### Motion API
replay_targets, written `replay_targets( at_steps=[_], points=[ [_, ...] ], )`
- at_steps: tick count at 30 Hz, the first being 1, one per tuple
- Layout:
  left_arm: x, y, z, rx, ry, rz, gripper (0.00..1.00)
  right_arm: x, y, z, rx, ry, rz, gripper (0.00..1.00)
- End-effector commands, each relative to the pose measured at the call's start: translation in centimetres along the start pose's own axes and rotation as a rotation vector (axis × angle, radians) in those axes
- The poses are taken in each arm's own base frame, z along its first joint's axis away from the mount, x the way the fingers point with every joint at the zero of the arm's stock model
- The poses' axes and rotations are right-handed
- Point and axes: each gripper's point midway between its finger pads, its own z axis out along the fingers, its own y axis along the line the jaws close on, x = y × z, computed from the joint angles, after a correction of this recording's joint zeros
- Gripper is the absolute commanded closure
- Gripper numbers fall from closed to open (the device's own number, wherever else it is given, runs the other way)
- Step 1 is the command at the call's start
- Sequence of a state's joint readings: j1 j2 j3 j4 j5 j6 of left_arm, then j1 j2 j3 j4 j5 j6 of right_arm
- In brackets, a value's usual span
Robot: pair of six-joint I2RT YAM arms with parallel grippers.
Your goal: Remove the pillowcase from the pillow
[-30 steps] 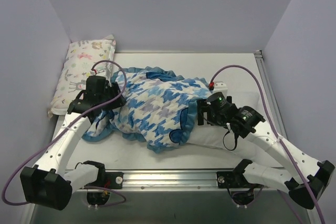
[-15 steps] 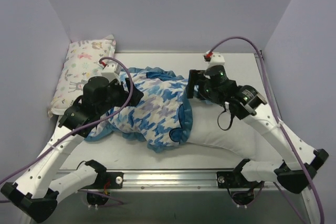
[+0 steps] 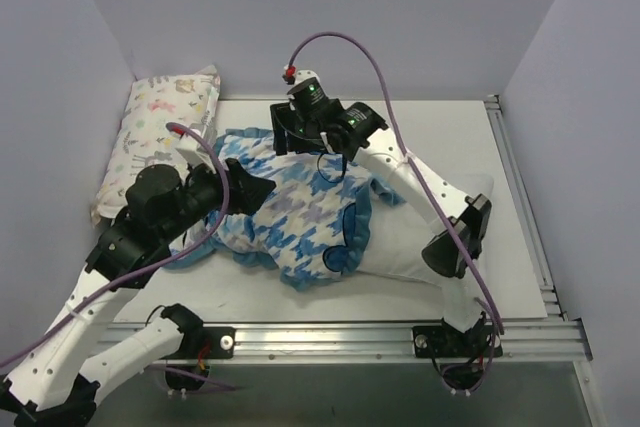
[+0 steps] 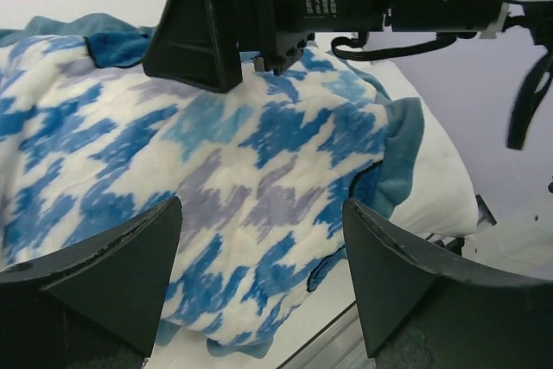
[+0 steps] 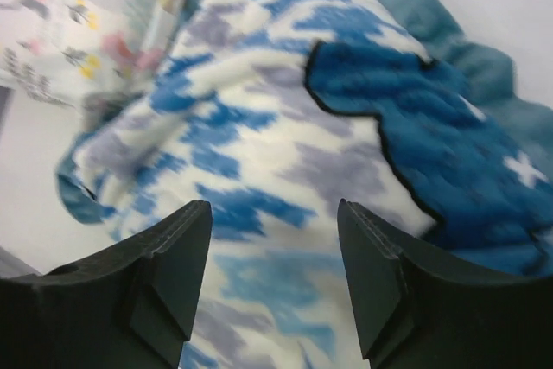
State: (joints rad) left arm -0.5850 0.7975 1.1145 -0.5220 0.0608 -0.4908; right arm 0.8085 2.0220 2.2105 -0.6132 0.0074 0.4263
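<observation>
The blue-and-white houndstooth fabric pillowcase [image 3: 300, 217] is still sheathing the left half of the plump white pillow [image 3: 425, 247]. We are swinging our right gripper [image 3: 287, 139] across to its far edge, near our left gripper [image 3: 258, 185]; both are gaping empty, likely regrasping.

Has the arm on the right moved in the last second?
Yes: the right arm swung left and farther from its base, toward the animal-print pillow.
</observation>
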Motion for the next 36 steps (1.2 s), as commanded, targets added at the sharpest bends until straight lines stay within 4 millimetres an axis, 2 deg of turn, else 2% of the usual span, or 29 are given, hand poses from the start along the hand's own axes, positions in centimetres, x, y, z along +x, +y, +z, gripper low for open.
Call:
replay_targets(
  at_steps=[1,2,4,5,6,7,8,9,10,11,12,13,14,15,16,19,20,21,22,23,25,28,29,30,31,32,33,34,36],
  points=[
    [0.3,-2.0,2.2,0.088,-0.008,0.035,0.17,-3.1,-4.9,-8.0,0.170,-0.153,0.008,0.38],
    [1.1,-2.6,3.3,0.086,0.013,0.048,0.17,-2.8,-6.7,-10.0,0.225,-0.187,0.015,0.31],
    [0.9,-4.3,4.5,0.099,-0.009,0.087,0.16,-2.7,-8.9,-12.4,0.292,-0.223,0.022,0.24],
    [2.4,-5.5,5.9,0.072,0.014,0.126,0.16,-2.3,-11.0,-14.5,0.339,-0.249,0.044,0.21],
    [2.6,-6.4,6.5,0.067,0.005,0.154,0.15,-1.8,-12.2,-15.3,0.362,-0.251,0.059,0.20],
    [1.7,-7.7,6.8,0.065,-0.021,0.191,0.15,-1.2,-13.0,-16.2,0.375,-0.254,0.072,0.19],
    [3.1,-8.2,8.3,0.035,0.006,0.227,0.15,-1.5,-14.6,-18.8,0.391,-0.307,0.118,0.17],
    [2.9,-9.1,8.6,0.006,-0.021,0.257,0.14,0.4,-15.9,-18.6,0.425,-0.273,0.119,0.17],
    [2.1,-9.9,9.0,-0.010,-0.046,0.263,0.14,1.1,-16.6,-19.3,0.442,-0.279,0.129,0.16],
    [2.9,-10.1,10.4,-0.044,-0.034,0.291,0.13,1.4,-17.3,-21.2,0.451,-0.317,0.149,0.14],
    [3.4,-11.0,10.7,-0.045,-0.032,0.315,0.12,2.9,-18.4,-21.3,0.479,-0.300,0.153,0.13],
    [3.1,-10.6,11.2,-0.100,-0.049,0.364,0.12,3.5,-19.0,-21.7,0.489,-0.301,0.163,0.13],
    [3.4,-11.2,12.1,-0.132,-0.044,0.420,0.11,4.5,-19.6,-22.7,0.489,-0.311,0.174,0.12],
    [3.8,-11.4,12.8,-0.138,-0.033,0.429,0.12,4.3,-19.5,-23.5,0.482,-0.332,0.182,0.12],
    [3.9,-11.4,13.1,-0.157,-0.030,0.464,0.12,5.4,-19.9,-23.9,0.483,-0.330,0.185,0.11],
    [4.7,-11.0,14.6,-0.209,-0.005,0.515,0.14,6.7,-20.0,-24.2,0.467,-0.325,0.190,0.10],
    [5.1,-10.7,15.1,-0.233,0.011,0.534,0.21,7.1,-20.0,-24.1,0.463,-0.319,0.189,0.10],
    [5.0,-10.6,15.3,-0.244,0.015,0.548,0.47,7.3,-20.1,-24.0,0.463,-0.310,0.188,0.10],
    [4.9,-10.3,15.5,-0.255,0.020,0.555,0.58,7.5,-20.0,-23.9,0.457,-0.307,0.189,0.10],
    [4.4,-9.6,15.9,-0.274,0.020,0.552,0.76,7.9,-20.1,-23.6,0.456,-0.295,0.185,0.11],
    [3.0,-8.2,15.9,-0.314,0.033,0.531,1.00,8.3,-20.0,-23.3,0.450,-0.282,0.185,0.11],
    [-0.5,-3.8,15.1,-0.445,-0.001,0.473,1.00,9.1,-20.0,-22.6,0.439,-0.254,0.178,0.11],
    [-2.4,-2.0,14.2,-0.495,-0.030,0.432,1.00,9.2,-20.0,-22.2,0.434,-0.243,0.166,0.11],
    [-4.1,1.9,13.6,-0.589,-0.047,0.354,1.00,9.6,-19.8,-21.8,0.421,-0.222,0.159,0.11],
    [-5.3,4.3,12.3,-0.627,-0.063,0.294,1.00,9.8,-19.7,-21.3,0.412,-0.201,0.144,0.11],
    [-5.4,6.6,11.6,-0.661,-0.053,0.246,1.00,10.0,-19.3,-20.8,0.393,-0.183,0.133,0.11],
    [-6.6,10.6,10.7,-0.718,-0.070,0.144,1.00,10.3,-18.7,-20.4,0.358,-0.161,0.122,0.11],
    [-6.5,12.1,10.1,-0.734,-0.070,0.103,1.00,10.5,-18.4,-19.6,0.337,-0.138,0.110,0.11],
    [-4.7,15.0,9.2,-0.751,-0.035,0.031,1.00,10.6,-17.1,-18.7,0.290,-0.106,0.055,0.09]
  ],
)
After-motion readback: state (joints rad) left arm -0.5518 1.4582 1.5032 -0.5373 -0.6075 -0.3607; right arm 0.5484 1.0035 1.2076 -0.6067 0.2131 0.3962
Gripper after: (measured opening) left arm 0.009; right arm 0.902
